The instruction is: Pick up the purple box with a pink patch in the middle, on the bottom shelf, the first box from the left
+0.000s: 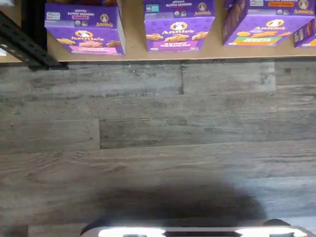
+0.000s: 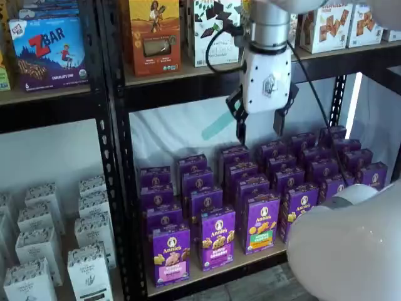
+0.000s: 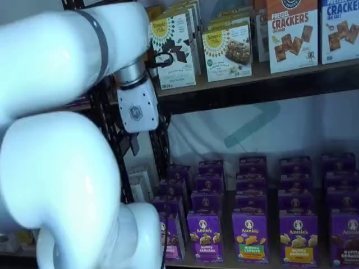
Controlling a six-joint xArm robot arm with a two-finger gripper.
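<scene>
The small upright purple carton with a pink patch [image 2: 171,254] stands at the front left corner of the light tan wooden bottom shelf [image 2: 250,258], while above the floor in front of the shelf hangs the white-bodied gripper [image 2: 260,128] (fingers spread apart, holding nothing).

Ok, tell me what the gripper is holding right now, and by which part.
Nothing is held. The gripper hangs open, a plain gap between its black fingers, above the floor in front of the rows of purple cartons. The purple box stands untouched at the front of the bottom shelf.
</scene>
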